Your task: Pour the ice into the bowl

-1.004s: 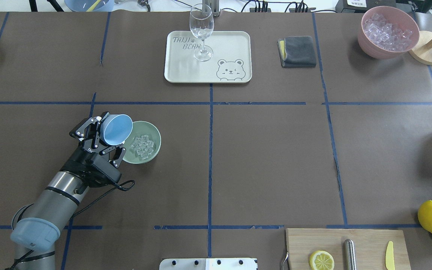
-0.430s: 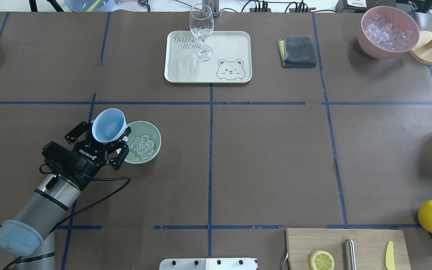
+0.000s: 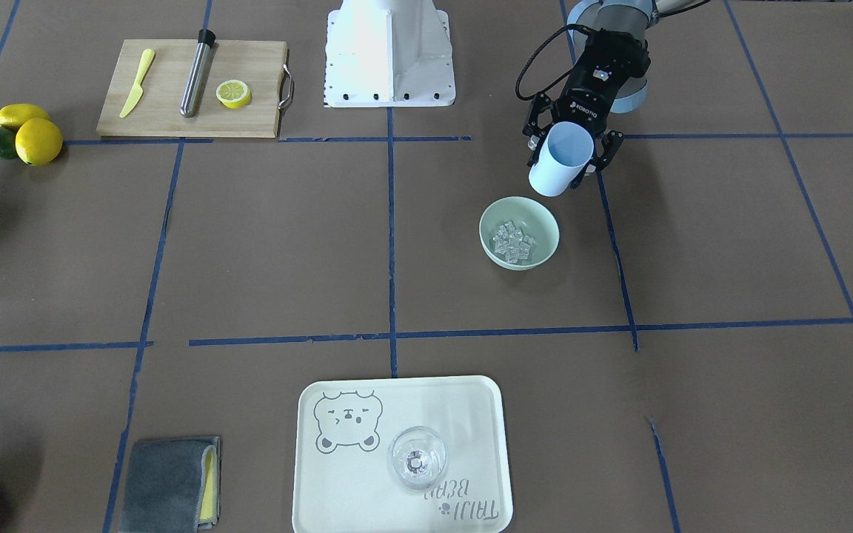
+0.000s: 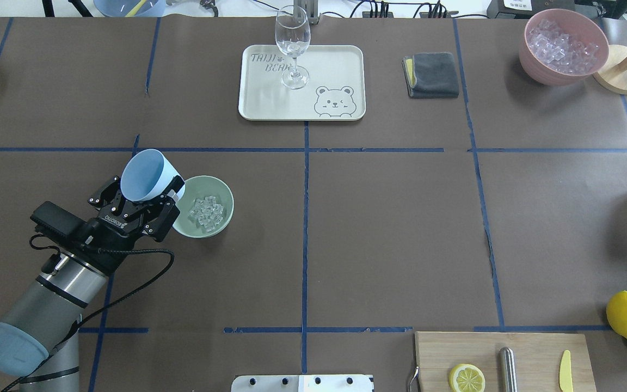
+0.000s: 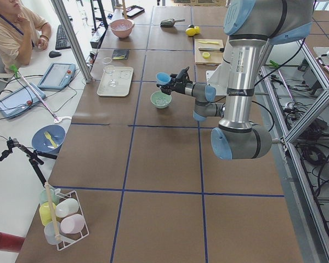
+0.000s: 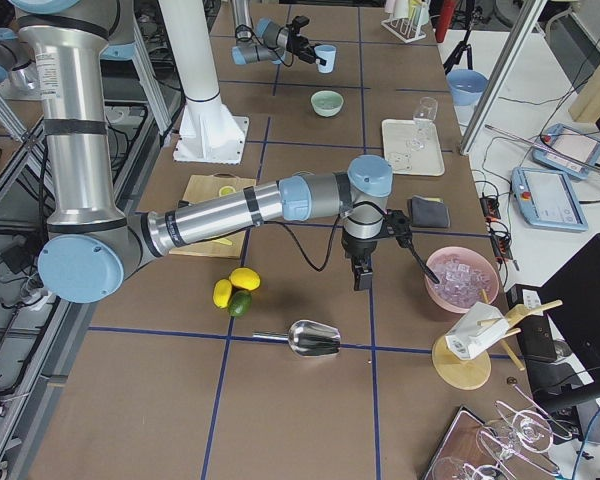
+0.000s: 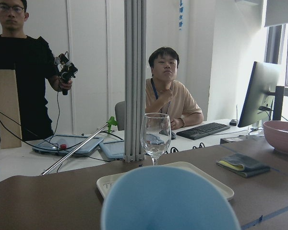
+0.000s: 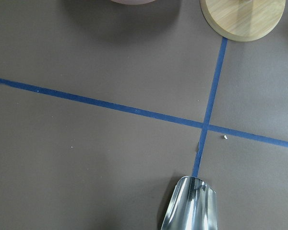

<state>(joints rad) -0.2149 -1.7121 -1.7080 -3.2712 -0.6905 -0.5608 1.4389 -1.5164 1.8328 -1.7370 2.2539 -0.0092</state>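
Note:
The pale mint-green bowl (image 4: pixel 228 198) (image 3: pixel 546 222) stands on the table's left half, and the ice (image 4: pixel 207 211) (image 3: pixel 513 242) lies heaped inside it. My left gripper (image 4: pixel 147 191) (image 3: pixel 571 152) is shut on a light blue cup (image 4: pixel 149 175) (image 3: pixel 561 160), held close to upright just left of the bowl and above table height. No ice shows inside the cup. The cup's rim (image 7: pixel 168 201) fills the bottom of the left wrist view. My right gripper (image 6: pixel 363 276) points down near the pink bowl; it is open.
A cream tray (image 4: pixel 270 103) with a wine glass (image 4: pixel 293 49) sits at the far middle. A grey cloth (image 4: pixel 433 75) and a pink bowl (image 4: pixel 536 71) of ice are far right. A cutting board (image 4: pixel 536 348), lemons (image 4: pixel 626 314) and a metal scoop (image 8: pixel 192 206) lie on the right.
My left gripper has turned the cup and raised it a little beside the bowl. The ice stays in the bowl.

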